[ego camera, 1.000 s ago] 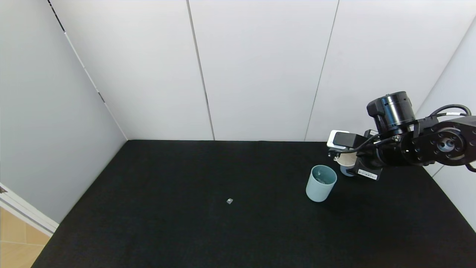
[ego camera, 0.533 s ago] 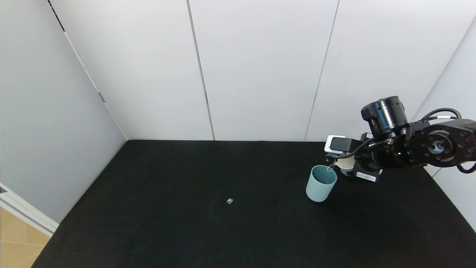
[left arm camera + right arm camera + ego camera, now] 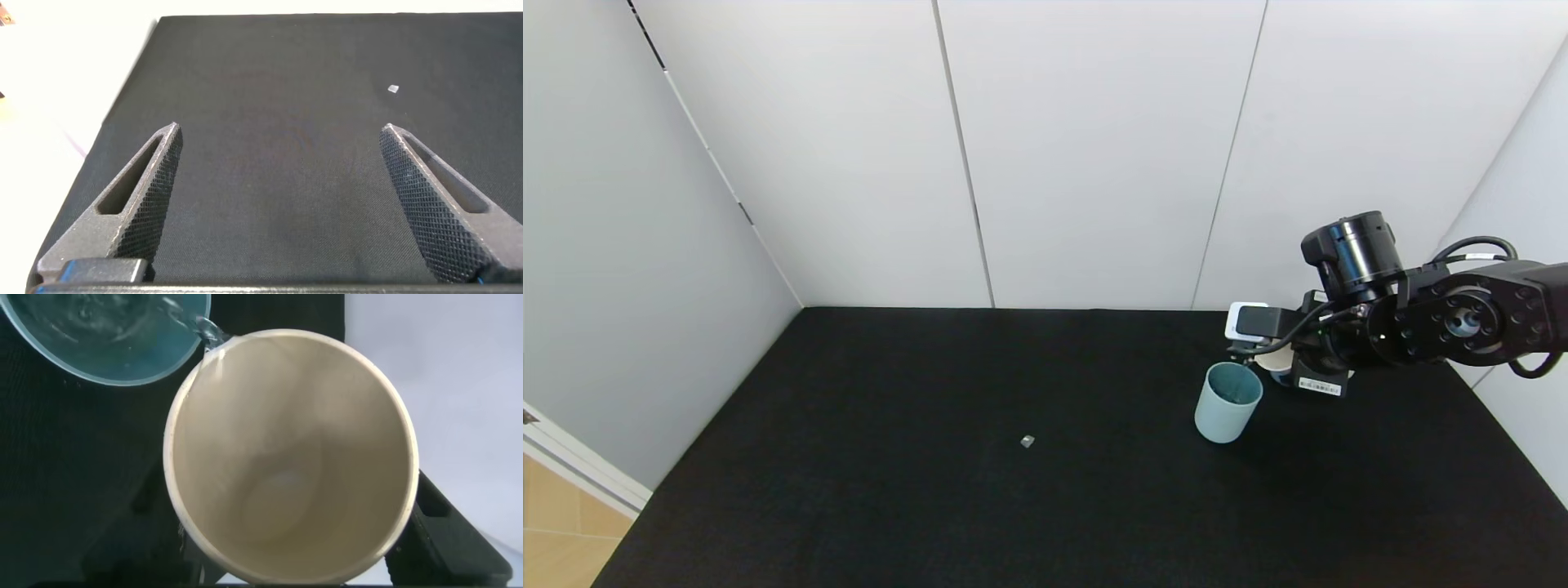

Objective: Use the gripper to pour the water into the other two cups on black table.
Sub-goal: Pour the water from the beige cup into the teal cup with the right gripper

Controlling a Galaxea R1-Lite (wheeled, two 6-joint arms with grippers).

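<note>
The teal-green cup [image 3: 1228, 402] stands upright on the black table [image 3: 931, 490], right of centre. My right gripper [image 3: 1267, 358] is shut on the cream-white cup [image 3: 290, 453] and holds it tipped, its rim over the teal-green cup's rim [image 3: 106, 335]. A thin stream of water [image 3: 204, 328] runs from the cream-white cup's lip into the teal-green cup, where the water ripples. The cream-white cup looks almost drained. A sliver of the periwinkle cup [image 3: 1281, 378] shows behind my right gripper; the rest is hidden. My left gripper [image 3: 281, 131] is open and empty above the bare table, out of the head view.
A small grey block [image 3: 1027, 441] lies on the table left of the cups; it also shows in the left wrist view [image 3: 394, 88]. White panel walls [image 3: 1094, 163] close the table at the back and both sides. The right wall stands close behind my right arm.
My right arm has moved left and a little down with the cream-white cup, tipping it further over the teal-green cup. Water has started running into the teal-green cup.
</note>
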